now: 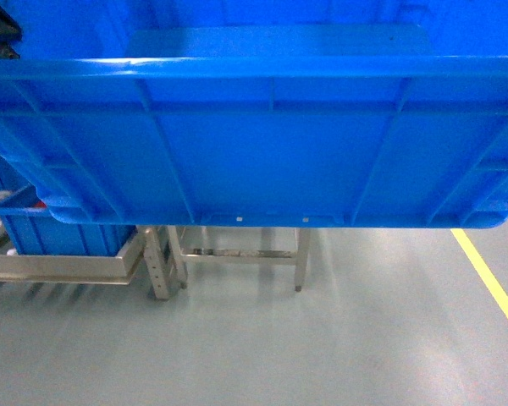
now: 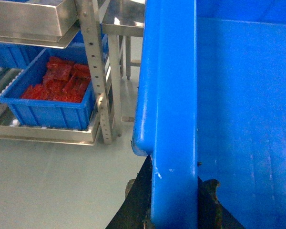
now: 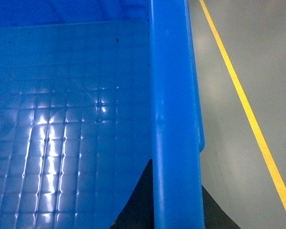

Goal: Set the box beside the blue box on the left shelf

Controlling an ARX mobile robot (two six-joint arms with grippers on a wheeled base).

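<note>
Grey-green smooth floor (image 1: 322,338) w/ a yellow line (image 1: 491,279) running along the right side. The box (image 1: 262,144), a big bright-blue ribbed crate, fills the top half of the head view, held up off the floor, w/ two pale dots at its bottom edge. Behind and below it: steel frame legs (image 1: 165,258) and, lower left, part of a smaller blue bin (image 1: 55,228).

Hidden or cut off: both arms are mostly out of sight in the head view, blocked by the box. The left shelf (image 2: 0,81) shows only in part, w/ a few small white rollers, at the left edge of the head view; most of it is cut off.

Left wrist view: left gripper (image 2: 174,200), black fingers either side of the box's thick rim, clamped on it. This view alone shows the smaller blue bin holds red pieces (image 2: 59,83), sitting on a steel rack beside a perforated upright (image 2: 97,71).

Right wrist view: right gripper (image 3: 176,205), dark fingers straddling the opposite rim, gripping it too. Here you also see the box's inner floor w/ a grid pattern and light glare, and no load on the part of it that shows.
</note>
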